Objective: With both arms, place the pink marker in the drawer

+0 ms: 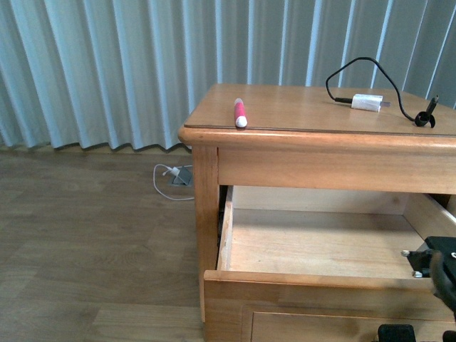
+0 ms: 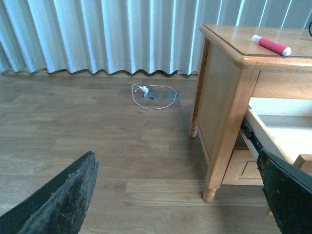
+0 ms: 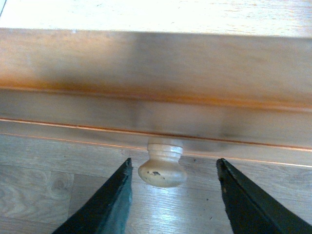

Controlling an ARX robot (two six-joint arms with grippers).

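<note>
Pink marker is not in my left pincer, whose 2 fingers stand wide apart over the floor, left of the table. It lies on the tabletop near the front left corner. Below it the drawer stands open, with pale wood inside. Further right on top sits a white charger plug. My right pincer is apart too, 1 finger on each side of the drawer knob, touching neither.

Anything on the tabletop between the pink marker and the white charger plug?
Front view: mostly bare tabletop between the pink marker and the charger plug. Only the plug's own black cable comes in at the plug's end.
</note>
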